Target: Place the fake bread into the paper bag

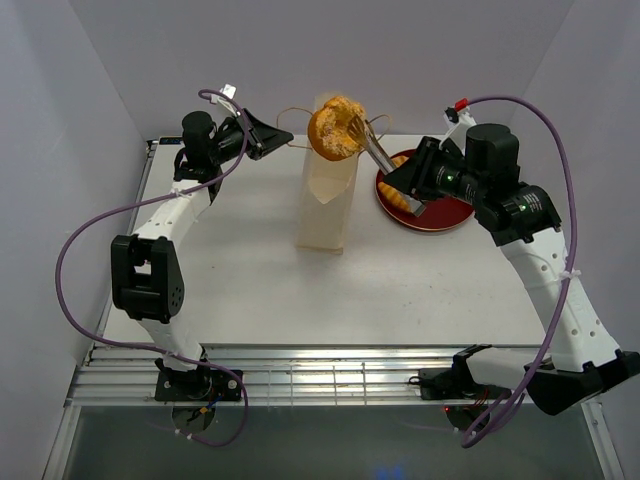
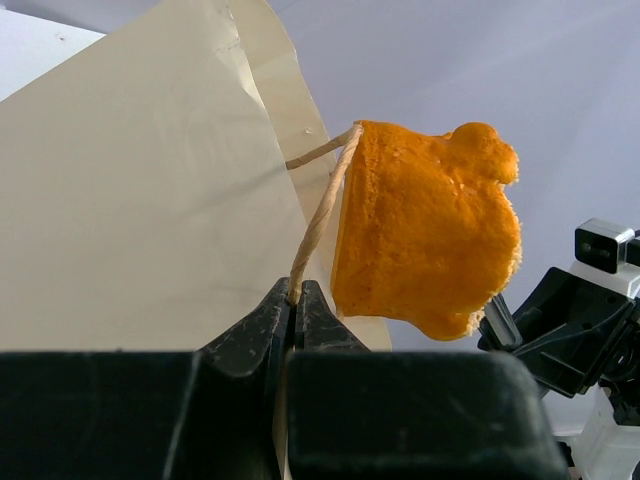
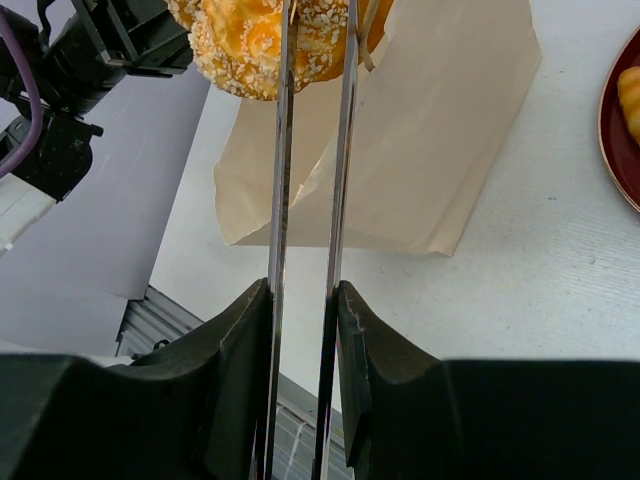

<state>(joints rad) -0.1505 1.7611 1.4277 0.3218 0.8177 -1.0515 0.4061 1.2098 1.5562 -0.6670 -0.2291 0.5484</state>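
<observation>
Tongs [image 1: 376, 148] of bare metal stick out of the right claw [image 3: 305, 300], whose jaws are shut on the two blades and press them close together. At their far tips the tongs pinch a round golden bun [image 1: 335, 128], its top crusted with pale crumbs. The bun hangs in the air right at the mouth of the bag [image 1: 328, 205], level with the top rim and not yet inside; whether it touches the rim cannot be told. The bag stands upright about mid-way across the white counter [image 1: 260, 280], tall and cream-coloured, with a folded gusset facing the arms. The left claw [image 2: 295, 300] is closed tight on the bag's thin cord handle [image 2: 316, 222]. The cord runs taut from between the jaws up to the rim, and the bag's wall lies just beside that claw. From the left wrist the bun shows its flat orange underside, close beside the handle. To the right of the bag, near but apart from it, a dark red plate [image 1: 445, 216] lies on the counter under the right arm, with an orange pastry [image 1: 398, 201] on its left part. The claw covers much of the plate.
</observation>
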